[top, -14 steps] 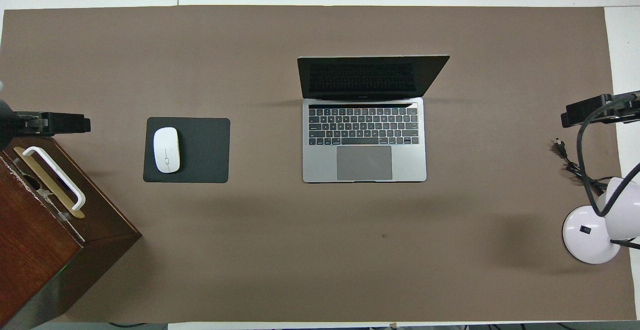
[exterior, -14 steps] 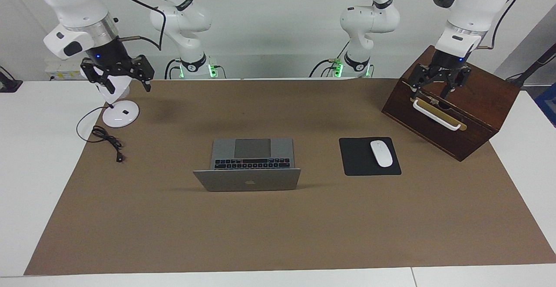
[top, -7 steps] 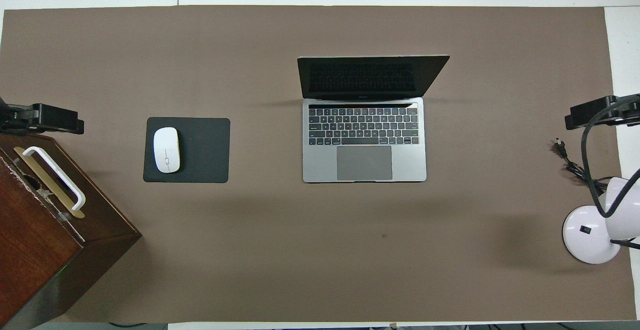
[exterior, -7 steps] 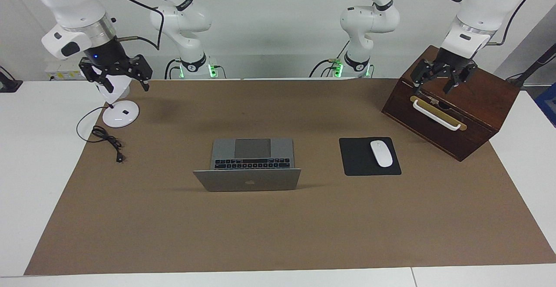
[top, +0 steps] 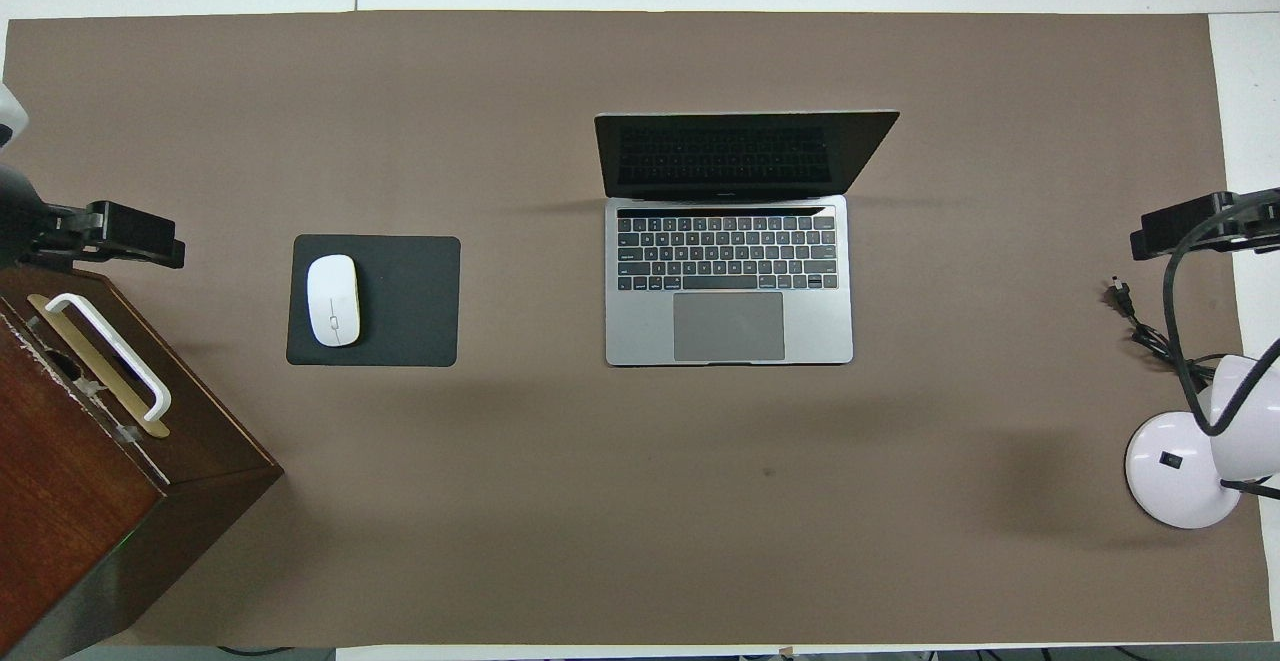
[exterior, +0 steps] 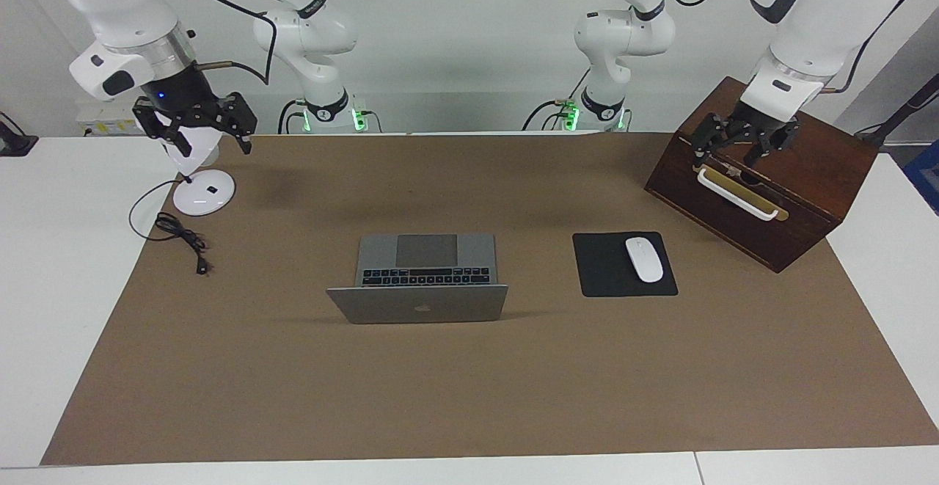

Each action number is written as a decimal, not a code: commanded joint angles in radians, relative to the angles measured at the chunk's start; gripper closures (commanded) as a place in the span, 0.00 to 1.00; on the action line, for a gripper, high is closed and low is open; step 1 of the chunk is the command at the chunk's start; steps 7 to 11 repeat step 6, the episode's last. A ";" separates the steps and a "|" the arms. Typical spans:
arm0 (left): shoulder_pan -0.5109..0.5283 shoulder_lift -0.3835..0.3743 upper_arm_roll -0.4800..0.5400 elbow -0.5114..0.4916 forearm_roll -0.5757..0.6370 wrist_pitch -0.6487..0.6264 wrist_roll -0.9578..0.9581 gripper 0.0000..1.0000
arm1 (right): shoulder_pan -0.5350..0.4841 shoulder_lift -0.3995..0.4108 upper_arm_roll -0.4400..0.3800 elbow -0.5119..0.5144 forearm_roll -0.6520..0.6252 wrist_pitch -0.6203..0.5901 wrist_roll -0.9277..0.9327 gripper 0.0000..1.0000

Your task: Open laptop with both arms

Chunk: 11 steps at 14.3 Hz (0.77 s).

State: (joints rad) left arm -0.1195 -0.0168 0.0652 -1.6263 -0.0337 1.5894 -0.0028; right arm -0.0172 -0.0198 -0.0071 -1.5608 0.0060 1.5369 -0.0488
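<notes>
The silver-grey laptop (exterior: 418, 303) stands open in the middle of the brown mat, its lid upright and its logo facing away from the robots. The overhead view shows its dark screen, black keyboard and grey trackpad (top: 729, 326). My left gripper (exterior: 726, 155) hangs open and empty over the wooden box, well away from the laptop; it also shows in the overhead view (top: 120, 239). My right gripper (exterior: 215, 147) hangs open and empty over the desk lamp at the right arm's end of the table; only part of it shows in the overhead view (top: 1190, 226).
A black mouse pad (exterior: 605, 276) with a white mouse (exterior: 644, 259) lies beside the laptop toward the left arm's end. A dark wooden box (exterior: 807, 191) with a white handle stands at that end. A white desk lamp (exterior: 204, 193) and its black cable (exterior: 180, 235) sit at the right arm's end.
The left gripper rose a little over the box and came back down. The right gripper stayed in place. The laptop has not moved.
</notes>
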 commanded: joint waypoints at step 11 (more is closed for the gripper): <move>0.017 0.017 -0.011 0.043 0.005 -0.052 0.001 0.00 | -0.012 -0.012 0.007 0.001 -0.004 -0.011 -0.006 0.00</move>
